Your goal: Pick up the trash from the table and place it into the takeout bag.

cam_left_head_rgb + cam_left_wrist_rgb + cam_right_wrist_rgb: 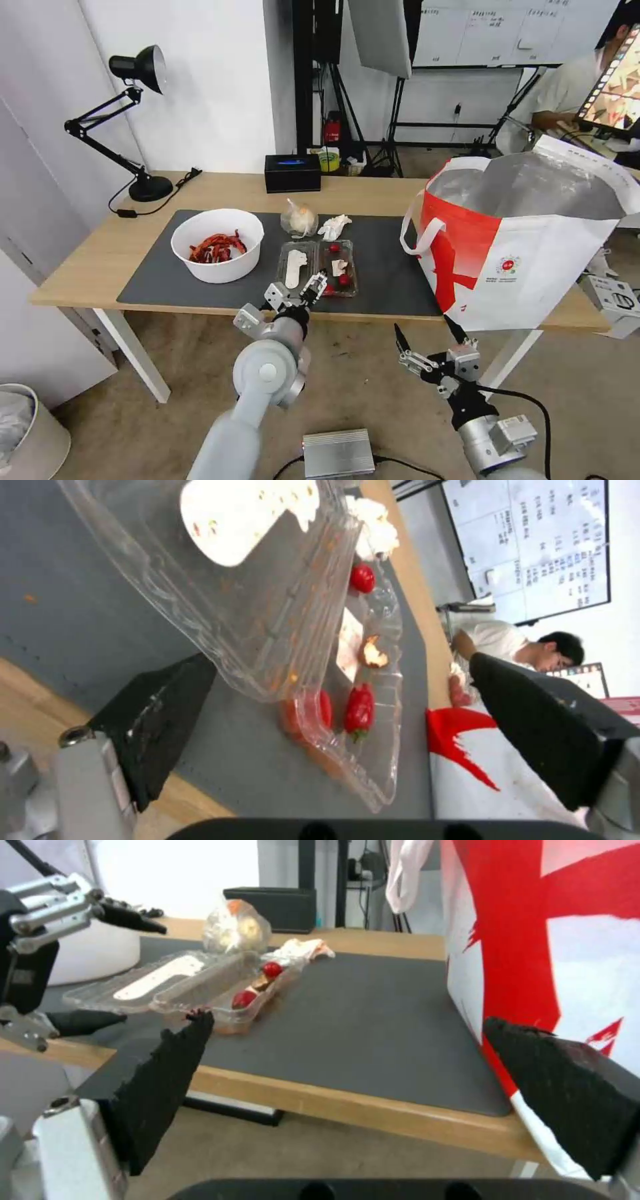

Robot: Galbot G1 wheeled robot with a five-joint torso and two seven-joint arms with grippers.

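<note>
Our left claw (297,291) hangs spread wide at the surface's (87,260) near edge, just short of the clamshell (317,267); our right claw (433,343), also wide and holding nothing, waits low in front of the bag (533,247). We see the bag standing open at the surface's right end, foil lining showing. On the mat (393,267) sit the bowl (217,244) of red scraps, the clear clamshell with red bits, a knotted bag (299,219) and a tissue (333,227). We judge the thin, springy clamshell may flex or slide away from a shallow pinch, spilling its bits.
</note>
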